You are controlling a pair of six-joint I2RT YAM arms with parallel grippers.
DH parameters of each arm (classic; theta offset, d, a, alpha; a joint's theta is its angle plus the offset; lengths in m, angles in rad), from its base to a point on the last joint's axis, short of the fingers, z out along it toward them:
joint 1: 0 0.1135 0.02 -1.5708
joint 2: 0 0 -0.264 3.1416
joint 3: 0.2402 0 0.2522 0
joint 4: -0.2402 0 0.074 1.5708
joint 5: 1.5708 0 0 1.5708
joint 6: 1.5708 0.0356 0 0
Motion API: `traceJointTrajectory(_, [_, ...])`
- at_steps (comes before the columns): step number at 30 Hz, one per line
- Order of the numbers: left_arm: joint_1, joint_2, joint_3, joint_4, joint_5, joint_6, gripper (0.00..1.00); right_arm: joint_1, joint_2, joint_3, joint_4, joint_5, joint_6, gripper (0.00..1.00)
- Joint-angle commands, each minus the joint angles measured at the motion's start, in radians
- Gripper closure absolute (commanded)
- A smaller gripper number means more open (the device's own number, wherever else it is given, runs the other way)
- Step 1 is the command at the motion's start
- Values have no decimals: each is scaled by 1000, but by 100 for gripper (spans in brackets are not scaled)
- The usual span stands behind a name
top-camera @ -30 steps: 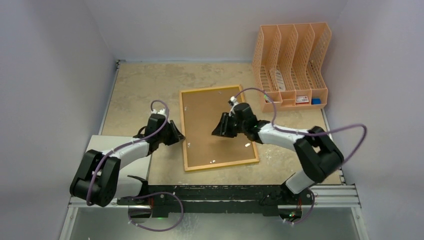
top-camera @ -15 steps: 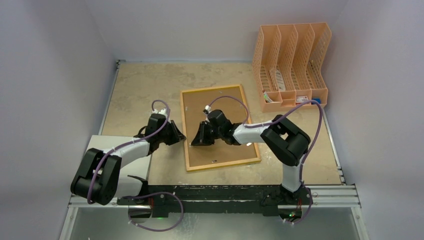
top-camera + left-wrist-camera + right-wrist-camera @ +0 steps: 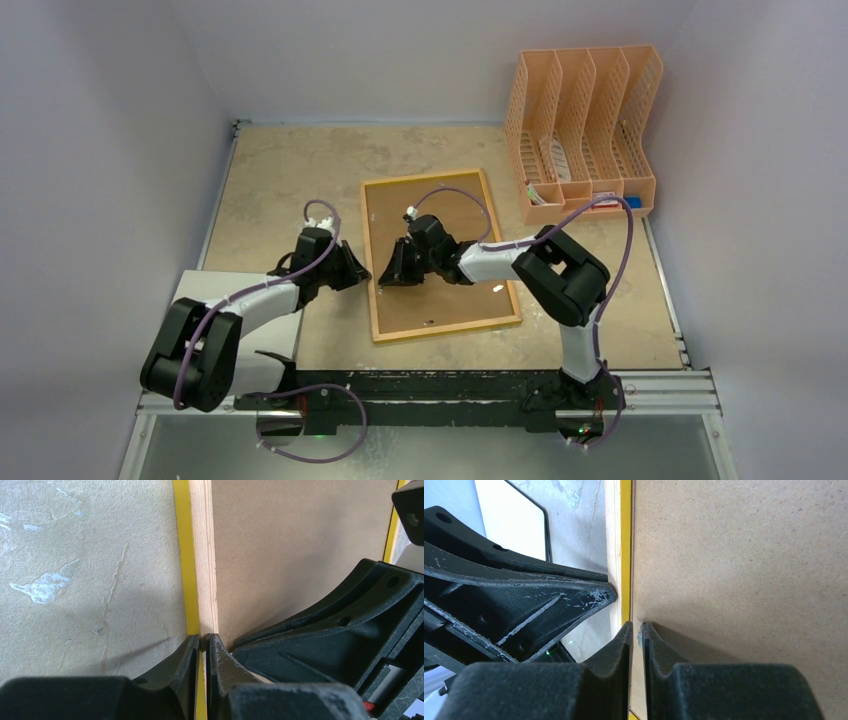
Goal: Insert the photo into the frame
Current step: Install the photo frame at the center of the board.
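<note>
- Overhead, the frame (image 3: 445,327) lies flat on the table (image 3: 280,170), wood-coloured back upward, with a brown backing board (image 3: 440,305) filling its opening.
- The left gripper (image 3: 356,270) sits at the frame's left rail. The right gripper (image 3: 392,272) is just inside that same rail, over the board, so the two face each other across the edge.
- A peach file rack (image 3: 585,120) stands well apart at the far right, and a white panel (image 3: 205,287) lies under the left arm.
- From the left wrist, the fingers (image 3: 190,660) are nearly together with the frame's rail running into the narrow slit between them. The rail's yellow side is toward the table and its pale wood is beside the board, so the gripper is clamped on the rail.
- The black body of the right gripper fills the right of that view, close by.
- From the right wrist, the fingers (image 3: 624,645) are closed to a thin slit right at the seam between the yellow edge and the board.
- A small pale speck shows in that slit, perhaps a tab, but it is too small to be sure it is gripped.
</note>
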Motion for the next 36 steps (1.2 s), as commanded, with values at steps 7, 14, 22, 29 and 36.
traceJointTrajectory(7, [-5, 8, -27, -54, -16, 26, 96, 8, -25, 7, -39, 37, -1, 81])
traceJointTrajectory(14, [-4, 7, -25, -53, -17, 26, 96, 10, -72, -22, -77, 76, 5, 79])
traceJointTrajectory(22, [-5, 11, -24, -47, -24, 26, 96, 16, -66, -36, -57, 36, 18, 85])
traceJointTrajectory(29, [-4, 19, -24, -44, -24, 26, 96, 18, -47, -44, -31, -10, 33, 94])
traceJointTrajectory(36, [-5, 21, -23, -42, -21, 26, 96, 20, -27, -42, -7, -17, 40, 94])
